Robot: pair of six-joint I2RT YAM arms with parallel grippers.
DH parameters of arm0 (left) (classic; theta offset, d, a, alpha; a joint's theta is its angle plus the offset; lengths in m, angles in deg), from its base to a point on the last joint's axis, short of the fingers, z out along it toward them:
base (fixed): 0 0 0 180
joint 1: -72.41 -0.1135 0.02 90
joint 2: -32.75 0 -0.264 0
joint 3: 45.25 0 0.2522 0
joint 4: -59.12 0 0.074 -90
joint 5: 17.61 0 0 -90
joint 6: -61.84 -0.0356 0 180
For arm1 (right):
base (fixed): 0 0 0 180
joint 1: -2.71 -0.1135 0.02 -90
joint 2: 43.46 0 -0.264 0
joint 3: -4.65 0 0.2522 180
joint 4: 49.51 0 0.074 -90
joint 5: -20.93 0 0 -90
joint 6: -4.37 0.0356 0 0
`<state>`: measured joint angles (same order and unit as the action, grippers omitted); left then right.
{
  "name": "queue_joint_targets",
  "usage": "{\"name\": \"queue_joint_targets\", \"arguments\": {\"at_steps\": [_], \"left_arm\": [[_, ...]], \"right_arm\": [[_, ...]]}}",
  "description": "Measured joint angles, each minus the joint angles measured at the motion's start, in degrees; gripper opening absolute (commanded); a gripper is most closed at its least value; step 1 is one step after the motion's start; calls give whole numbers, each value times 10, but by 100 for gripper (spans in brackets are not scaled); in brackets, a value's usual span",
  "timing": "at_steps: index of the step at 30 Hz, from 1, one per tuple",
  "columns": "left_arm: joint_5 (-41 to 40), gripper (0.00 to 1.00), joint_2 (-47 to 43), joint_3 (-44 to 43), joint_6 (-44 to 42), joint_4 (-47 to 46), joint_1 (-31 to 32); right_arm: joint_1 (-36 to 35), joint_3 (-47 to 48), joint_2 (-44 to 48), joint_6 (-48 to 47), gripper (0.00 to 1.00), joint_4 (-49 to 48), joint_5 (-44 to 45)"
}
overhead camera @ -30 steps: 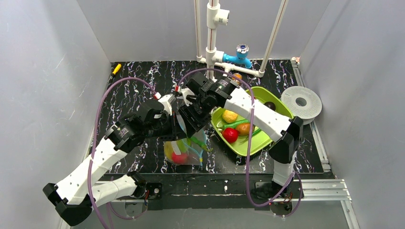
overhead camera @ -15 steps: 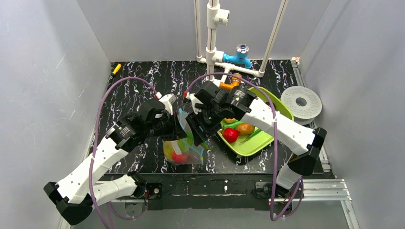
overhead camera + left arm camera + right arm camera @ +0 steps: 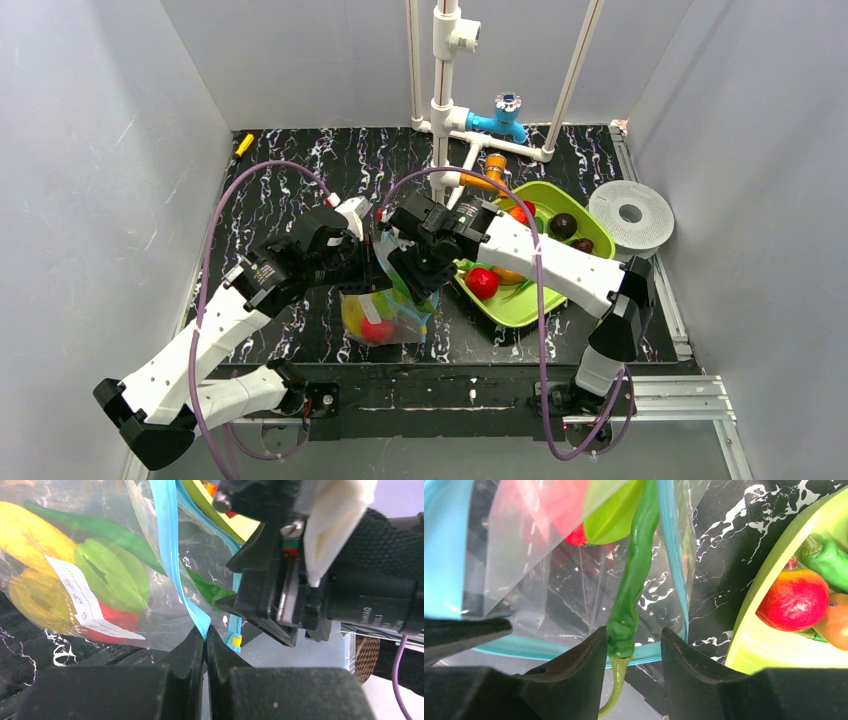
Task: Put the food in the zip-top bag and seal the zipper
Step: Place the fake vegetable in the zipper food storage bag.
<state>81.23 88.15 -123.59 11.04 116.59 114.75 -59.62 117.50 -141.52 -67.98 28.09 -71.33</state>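
The zip-top bag hangs between the two arms, with yellow, red and green food inside and a white label on it. My left gripper is shut on the light-blue zipper at the bag's edge, holding the mouth up. My right gripper stands at the mouth, open. A long green chili pepper hangs between its fingers into the bag, touching the left finger with a gap to the right one. More food, such as a red apple, lies in the lime-green tray.
The tray is right of the bag and holds two dark fruits at its far end. A white pipe frame with a blue tap stands at the back. A grey round disc lies at the far right, a small yellow piece at the back left.
My right gripper has moved nearer and lower to the bag's mouth, and its forearm still reaches over the tray. The left gripper has kept its hold on the zipper.
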Motion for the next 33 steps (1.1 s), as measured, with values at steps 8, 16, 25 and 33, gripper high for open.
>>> {"name": "queue_joint_targets", "arguments": {"at_steps": [8,16,25,33], "left_arm": [[0,0,0,0,1,0,0],[-1,0,0,0,4,0,0],[-4,0,0,0,4,1,0],[-5,0,0,0,4,1,0]], "right_arm": [[-4,-6,-5,3,46,-19,-13],[-12,-15,-16,24,39,-38,-38],[-15,-16,-23,35,13,-39,-36],[-16,-23,-21,49,1,-58,-27]]}}
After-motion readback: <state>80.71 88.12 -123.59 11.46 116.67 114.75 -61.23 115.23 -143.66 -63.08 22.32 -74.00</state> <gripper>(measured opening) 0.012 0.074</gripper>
